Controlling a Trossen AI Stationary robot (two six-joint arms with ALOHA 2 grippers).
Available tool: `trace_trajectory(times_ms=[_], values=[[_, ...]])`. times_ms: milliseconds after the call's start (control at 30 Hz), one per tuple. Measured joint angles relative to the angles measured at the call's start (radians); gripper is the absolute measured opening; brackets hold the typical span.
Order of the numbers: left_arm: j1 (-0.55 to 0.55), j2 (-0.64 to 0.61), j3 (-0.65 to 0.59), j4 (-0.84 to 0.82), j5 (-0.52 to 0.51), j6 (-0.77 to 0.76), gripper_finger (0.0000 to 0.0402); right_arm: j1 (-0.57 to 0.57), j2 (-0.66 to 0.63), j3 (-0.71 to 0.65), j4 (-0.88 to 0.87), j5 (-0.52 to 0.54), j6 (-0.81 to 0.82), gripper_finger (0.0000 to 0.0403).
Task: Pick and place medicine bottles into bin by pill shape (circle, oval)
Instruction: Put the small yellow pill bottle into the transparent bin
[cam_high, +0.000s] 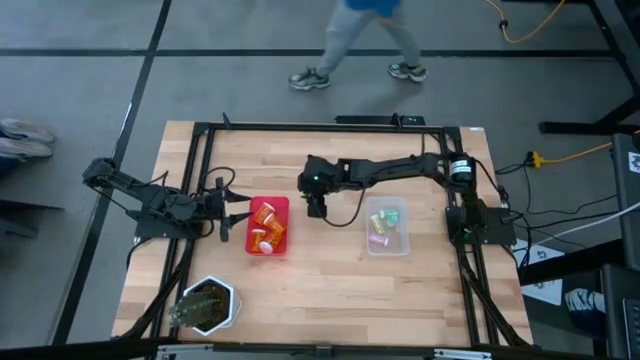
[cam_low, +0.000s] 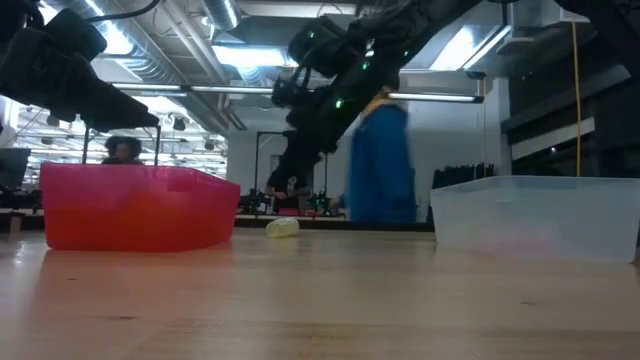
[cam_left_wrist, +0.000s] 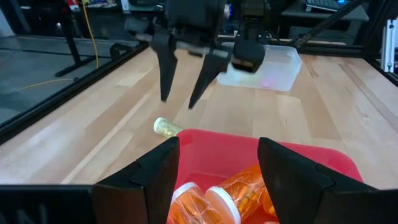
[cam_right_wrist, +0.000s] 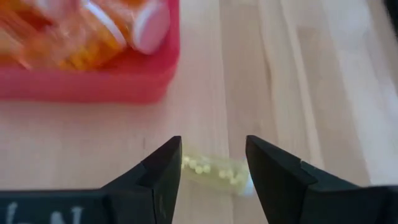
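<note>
Yellow-green vial (cam_right_wrist: 216, 172) is lying on its side on the desk (cam_right_wrist: 292, 74), directly under the right claw (cam_right_wrist: 213, 169), whose fingers are standing apart on either side of it. Just beyond is sitting the red bin (cam_right_wrist: 93, 84) holding orange bottles (cam_right_wrist: 81, 37). Left claw (cam_left_wrist: 217, 180) is hovering open over that bin.

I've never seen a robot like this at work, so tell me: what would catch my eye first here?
Probably the red bin at mid-table, bright with orange bottles. Next, the right hand, fingers open, poised over a single yellow-green vial lying on the wood beside that bin. To the right sits a clear bin with pastel vials, while the left hand waits at the red bin's left edge.
</note>
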Motion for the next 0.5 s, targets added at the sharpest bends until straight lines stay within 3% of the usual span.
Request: trace_trajectory(times_ms=[367,500], values=[[0.0,0.0,0.0,0.0,0.005,0.0,0.0212,-0.007,0.153,0.075,0.02,0.032,0.002,0.0166],[0.0,0.0,0.0,0.0,0.008,0.0,0.0212,-0.007,0.178,0.116,-0.105,0.034,0.003,0.0166]])
